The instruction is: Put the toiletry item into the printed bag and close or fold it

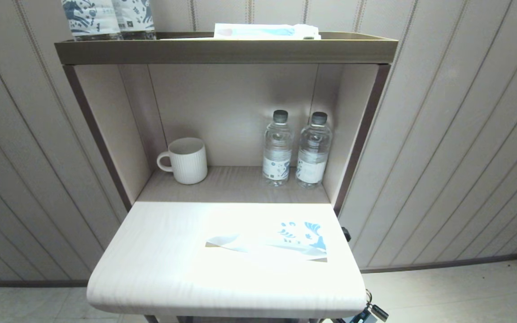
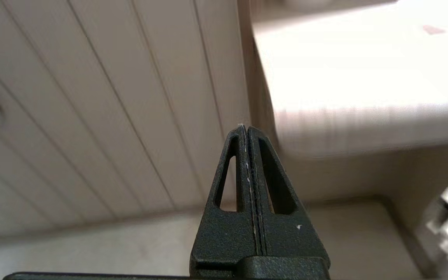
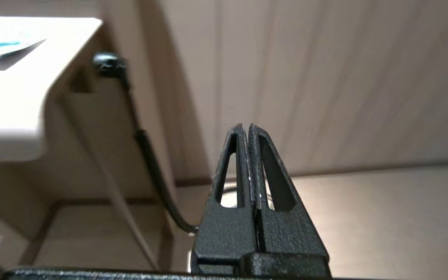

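Printed bag (image 1: pixel 281 242) lies flat on the pale desk (image 1: pixel 159 260), near its right edge. Left pincer (image 2: pixel 246 128) and right pincer (image 3: pixel 246 127) hang low beside the desk, both closed, holding nothing.

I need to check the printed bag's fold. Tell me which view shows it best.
The head view: the printed bag lies flat on the white tabletop, its whole outline and blue print visible. The right wrist view catches only a blurred corner of it at the table's edge. The left wrist view shows mostly bare tabletop, with only a small corner of the bag.
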Available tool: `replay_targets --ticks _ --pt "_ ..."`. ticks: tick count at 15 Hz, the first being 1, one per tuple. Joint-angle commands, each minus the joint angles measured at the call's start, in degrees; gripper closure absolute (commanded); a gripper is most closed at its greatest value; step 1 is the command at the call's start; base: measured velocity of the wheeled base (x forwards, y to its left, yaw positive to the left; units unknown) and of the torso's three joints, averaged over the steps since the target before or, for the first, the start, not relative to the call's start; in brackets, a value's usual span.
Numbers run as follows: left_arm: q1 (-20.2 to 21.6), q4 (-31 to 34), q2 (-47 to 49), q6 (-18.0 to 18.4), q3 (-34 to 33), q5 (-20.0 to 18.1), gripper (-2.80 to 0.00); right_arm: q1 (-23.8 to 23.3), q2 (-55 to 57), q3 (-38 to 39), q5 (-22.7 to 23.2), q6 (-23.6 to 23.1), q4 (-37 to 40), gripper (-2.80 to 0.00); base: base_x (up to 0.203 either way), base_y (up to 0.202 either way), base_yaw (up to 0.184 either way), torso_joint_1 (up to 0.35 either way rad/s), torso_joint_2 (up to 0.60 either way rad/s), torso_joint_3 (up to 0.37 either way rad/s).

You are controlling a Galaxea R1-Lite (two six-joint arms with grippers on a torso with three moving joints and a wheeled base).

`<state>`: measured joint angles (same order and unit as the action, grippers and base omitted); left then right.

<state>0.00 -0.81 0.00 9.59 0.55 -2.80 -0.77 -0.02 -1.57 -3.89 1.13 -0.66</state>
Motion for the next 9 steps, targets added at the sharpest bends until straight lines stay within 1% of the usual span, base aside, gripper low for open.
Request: replay_targets --ticks 1,2,5,7,9 --pt "0.0 2.09 0.1 -2.04 -0.48 0.05 0.0 0.08 0.02 1.3 4.39 -0.23 -0.82 0.0 0.0 0.0 0.0 0.0 0.0 0.0" --pt "0.0 1.82 0.15 -4.38 -0.54 0.58 0.0 0.07 0.02 1.51 3.96 -0.12 -1.69 0.0 0.0 0.0 0.0 0.0 0.0 0.0" --pt "0.0 1.69 0.18 -5.81 -0.55 1.41 0.0 0.06 0.02 1.57 3.36 0.1 -3.47 0.0 0.0 0.0 0.0 0.0 0.0 0.0" --pt "0.0 1.51 0.18 -7.92 -0.55 2.45 0.0 0.06 0.02 1.57 3.28 0.19 -3.47 0.0 0.0 0.0 0.0 0.0 0.0 0.0" --pt "0.0 1.51 0.18 -8.39 -0.55 2.53 0.0 0.06 0.02 1.57 3.19 0.19 -3.47 0.0 0.0 0.0 0.0 0.0 0.0 0.0"
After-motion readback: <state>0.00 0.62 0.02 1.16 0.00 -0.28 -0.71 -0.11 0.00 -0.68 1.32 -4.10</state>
